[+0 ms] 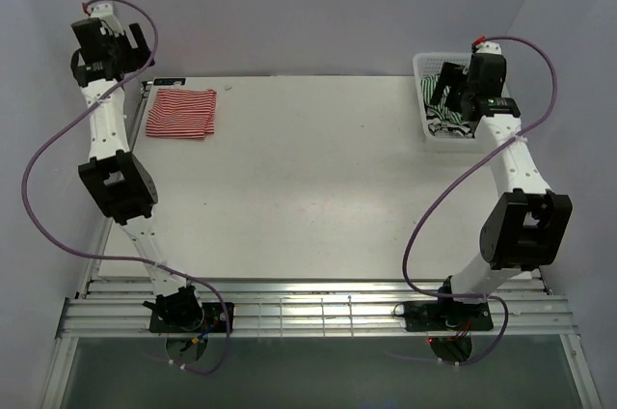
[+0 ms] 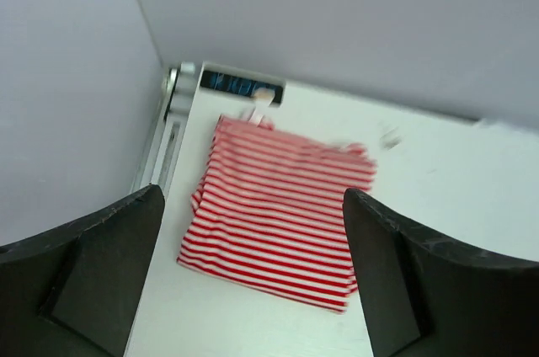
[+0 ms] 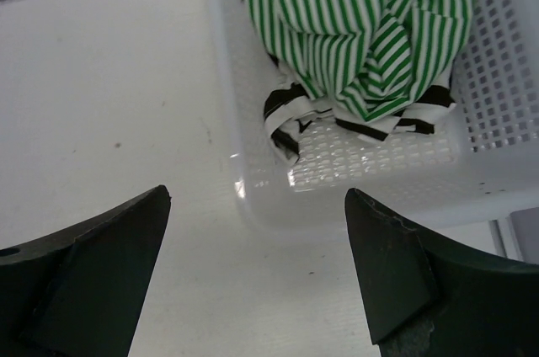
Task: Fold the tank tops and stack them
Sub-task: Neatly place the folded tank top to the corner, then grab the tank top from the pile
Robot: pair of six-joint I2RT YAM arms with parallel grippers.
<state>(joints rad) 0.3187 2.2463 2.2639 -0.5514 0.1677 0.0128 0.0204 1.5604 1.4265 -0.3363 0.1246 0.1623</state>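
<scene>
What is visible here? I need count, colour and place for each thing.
red top: 1, red-and-white, folded, table's far left corner
green top: 1, green-and-white, crumpled in the basket
black top: 1, black-and-white, under the green top
basket: 1, white, at table's far right corner
table: 1, white, under everything
cables: 2, purple, along the arms
arms: 2, white and black, near edge
left gripper: 1, black, open above red top
right gripper: 1, black, open above basket edge

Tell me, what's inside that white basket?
A crumpled green-and-white striped top lies uppermost in the basket, over a black-and-white striped one. Only edges of the lower top show; the rest, and anything beneath, is covered.
</scene>
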